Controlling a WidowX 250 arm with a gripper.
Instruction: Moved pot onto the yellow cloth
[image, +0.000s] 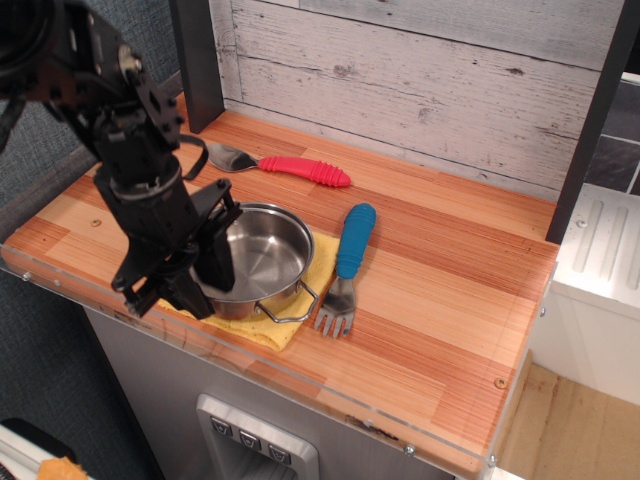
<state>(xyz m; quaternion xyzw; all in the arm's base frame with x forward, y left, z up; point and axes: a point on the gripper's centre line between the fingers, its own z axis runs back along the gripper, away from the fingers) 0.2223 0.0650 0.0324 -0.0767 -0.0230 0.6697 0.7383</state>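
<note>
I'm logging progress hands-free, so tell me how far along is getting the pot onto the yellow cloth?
Nearly done. The pot already sits over the yellow cloth, which shows only along the pot's right and front edges. In hand: the gripper is at the pot's left rim, one finger reaching inside; whether it grips cannot be told. Left: letting go and pulling the arm away. The blue-handled fork lies beside the pot.
</note>
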